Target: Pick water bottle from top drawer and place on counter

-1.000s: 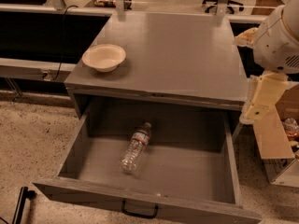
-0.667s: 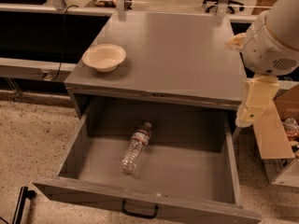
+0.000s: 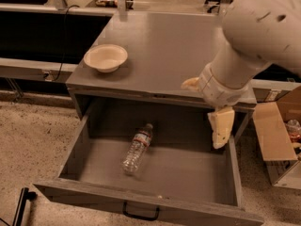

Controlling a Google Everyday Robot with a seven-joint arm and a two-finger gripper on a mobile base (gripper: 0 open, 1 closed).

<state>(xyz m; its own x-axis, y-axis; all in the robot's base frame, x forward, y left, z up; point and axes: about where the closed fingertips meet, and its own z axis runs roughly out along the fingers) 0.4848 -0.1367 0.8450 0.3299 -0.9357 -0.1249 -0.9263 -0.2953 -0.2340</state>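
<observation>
The counter (image 3: pixel 188 51) offers a broad flat top right above the storage, so a lifted object only needs a short trip up and back. Below it, the top drawer (image 3: pixel 141 199) stands pulled far out, its whole floor exposed from above. The robot's arm (image 3: pixel 254 36) reaches in from the right, crossing the counter's front right corner. A cardboard box (image 3: pixel 277 135) sits on the floor just right of the drawer, close to the arm's side. A pale bowl (image 3: pixel 106 58) rests near the counter's left front edge, well apart from the arm. The gripper (image 3: pixel 221 128) hangs over the drawer's right side, holding nothing; it is spread fully open. The water bottle (image 3: pixel 136 149) lies on its side on the drawer floor, left of centre, cap toward the back, well apart from the gripper, with nothing between them
</observation>
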